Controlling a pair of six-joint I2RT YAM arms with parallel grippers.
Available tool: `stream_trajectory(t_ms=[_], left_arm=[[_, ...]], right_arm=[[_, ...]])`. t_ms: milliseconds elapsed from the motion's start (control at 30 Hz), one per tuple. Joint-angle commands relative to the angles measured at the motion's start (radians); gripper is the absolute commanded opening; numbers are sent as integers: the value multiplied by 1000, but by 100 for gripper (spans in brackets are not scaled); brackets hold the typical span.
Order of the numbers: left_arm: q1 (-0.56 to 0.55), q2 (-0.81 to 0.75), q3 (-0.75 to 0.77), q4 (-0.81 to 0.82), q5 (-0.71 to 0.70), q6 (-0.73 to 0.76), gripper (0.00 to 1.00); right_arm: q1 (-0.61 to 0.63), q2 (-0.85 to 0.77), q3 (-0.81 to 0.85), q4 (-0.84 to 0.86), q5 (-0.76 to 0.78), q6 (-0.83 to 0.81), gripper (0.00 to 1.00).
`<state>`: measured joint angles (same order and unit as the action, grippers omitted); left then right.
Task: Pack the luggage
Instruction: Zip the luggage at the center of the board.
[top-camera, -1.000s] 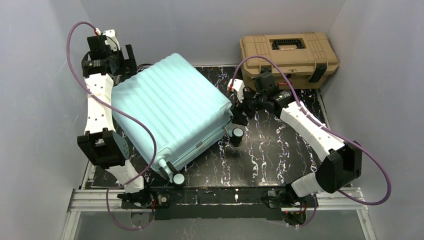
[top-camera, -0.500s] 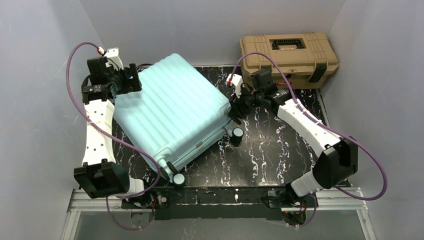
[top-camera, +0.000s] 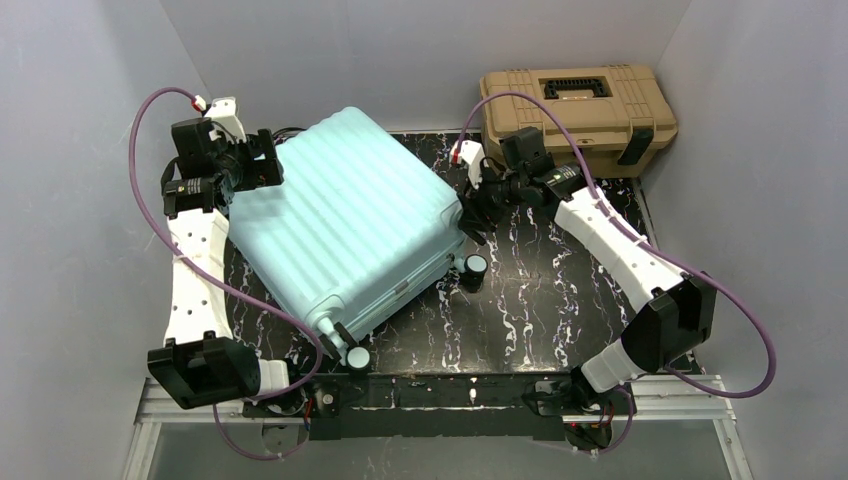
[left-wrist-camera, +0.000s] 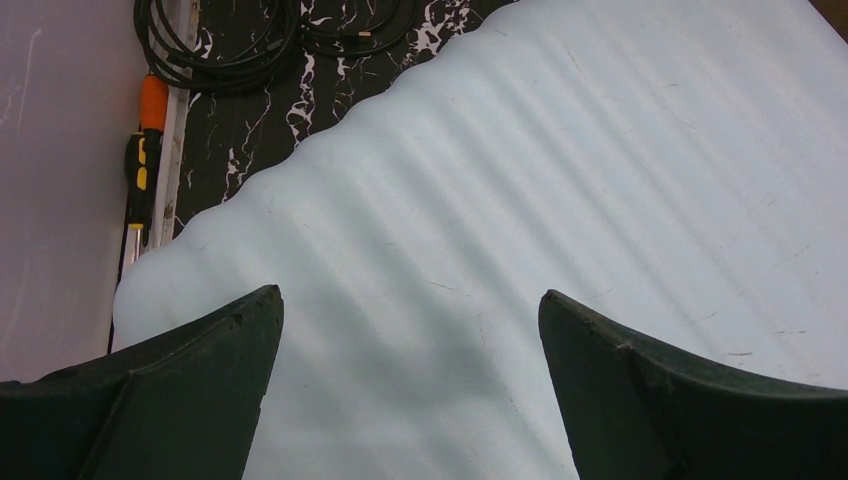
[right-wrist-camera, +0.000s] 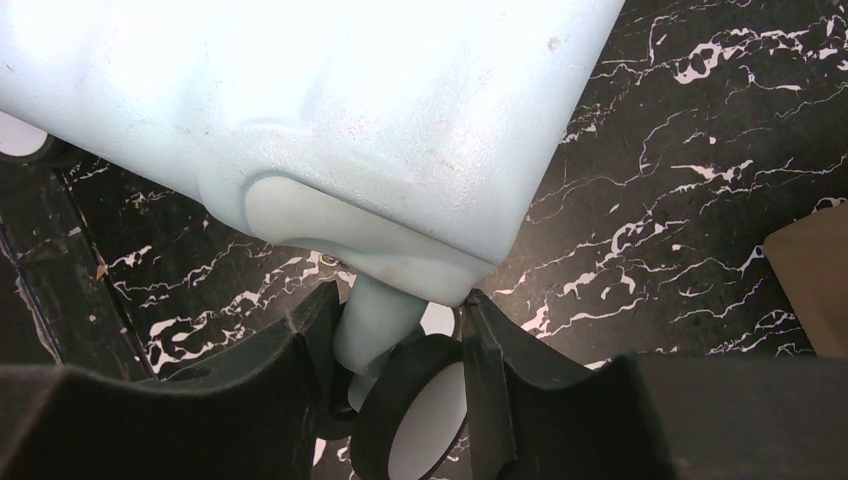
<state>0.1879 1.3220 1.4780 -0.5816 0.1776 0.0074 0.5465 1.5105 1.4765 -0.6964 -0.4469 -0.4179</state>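
The luggage (top-camera: 345, 220), a pale mint-blue ribbed suitcase, lies closed and flat on the black marbled table. My left gripper (top-camera: 262, 160) is open over its far left corner; in the left wrist view the spread gripper (left-wrist-camera: 410, 300) hovers above the ribbed shell (left-wrist-camera: 560, 170), holding nothing. My right gripper (top-camera: 470, 215) is at the suitcase's right corner. In the right wrist view the gripper (right-wrist-camera: 400, 300) is closed round the mint stem of a black wheel (right-wrist-camera: 410, 410) under the shell (right-wrist-camera: 330, 110).
A tan toolbox (top-camera: 577, 108) with black latches stands closed at the back right. Black cables (left-wrist-camera: 260, 40) and an orange-handled tool (left-wrist-camera: 140, 170) lie behind the suitcase by the left wall. One more wheel sticks out from its near side.
My left gripper has shifted slightly at the suitcase's far left corner. My right gripper has shifted slightly away along the right corner. The suitcase has barely moved.
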Motion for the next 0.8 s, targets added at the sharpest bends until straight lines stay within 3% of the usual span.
stream_trajectory(t_ms=[0, 67, 133, 267, 500, 667, 767], left_arm=[[1, -46, -2, 2, 36, 0, 98], [-1, -48, -7, 0, 39, 0, 98], [-1, -51, -12, 0, 41, 0, 98], [0, -57, -17, -2, 48, 0, 98], [-1, -79, 4, -24, 95, 0, 98], [-2, -94, 21, -28, 141, 0, 98], [-5, -100, 29, -32, 160, 0, 98]], right_arm=[[10, -80, 67, 76, -75, -101, 1], [9, -95, 0, 89, -43, -123, 1], [9, -106, -77, 109, -13, -142, 16], [7, -167, -178, 140, 32, -172, 31], [-56, -385, -260, 206, 91, -147, 81], [-71, -396, -297, 229, 63, -126, 97], [-81, -346, -288, 157, 23, -180, 95]])
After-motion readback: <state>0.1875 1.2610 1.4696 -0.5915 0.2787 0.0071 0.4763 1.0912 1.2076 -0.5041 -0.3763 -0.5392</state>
